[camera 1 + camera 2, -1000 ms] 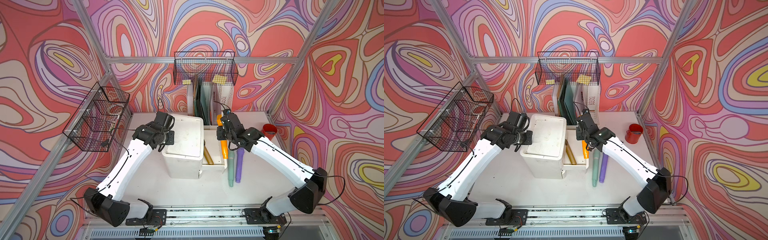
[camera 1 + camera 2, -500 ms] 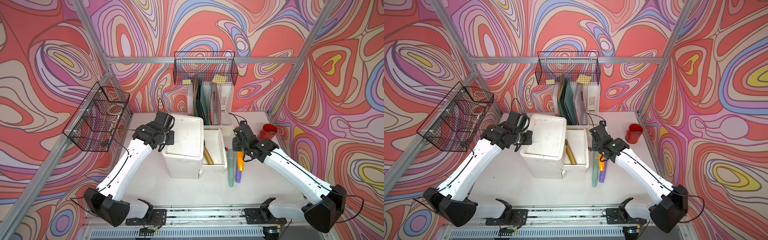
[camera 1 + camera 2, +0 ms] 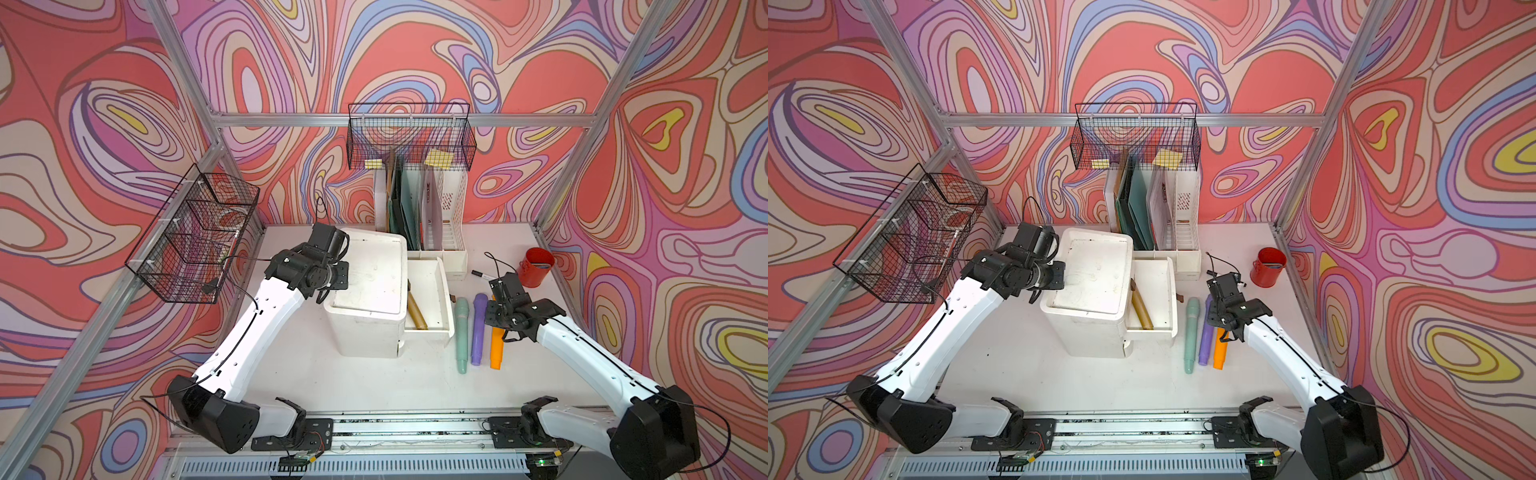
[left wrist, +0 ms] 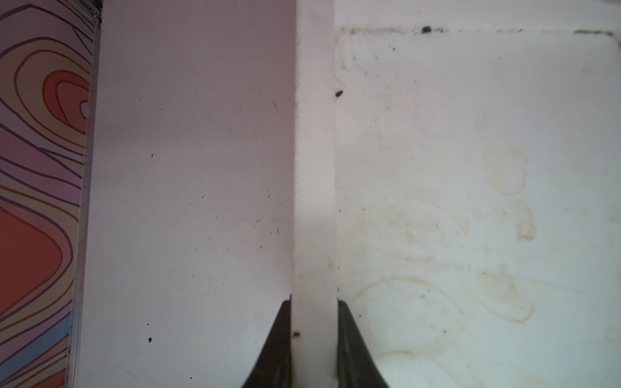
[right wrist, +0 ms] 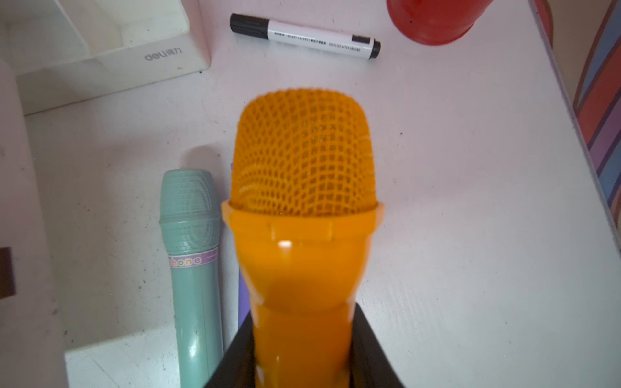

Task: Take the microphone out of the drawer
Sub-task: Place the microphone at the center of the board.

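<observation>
- right gripper (image 5: 302, 339) jaws clamped on orange microphone (image 5: 302, 208) handle; mic out of drawer (image 3: 445, 291), low over table (image 3: 374, 386), just beside purple microphone (image 3: 478, 328)
- risk: released before touchdown, round body rolls, knocks purple one
- left gripper (image 4: 314, 336) jaws narrow, pinching drawer unit (image 3: 370, 291) rim; a slip lets unit shift

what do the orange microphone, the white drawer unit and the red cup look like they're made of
orange microphone: moulded plastic, glossy; a bright highlight sits on its neck and the head is a moulded grid.
drawer unit: white plastic, dull finish, with yellowish stains and scuffs on top.
red cup: smooth red shell, thin rim; painted metal or plastic, cannot tell which.
</observation>
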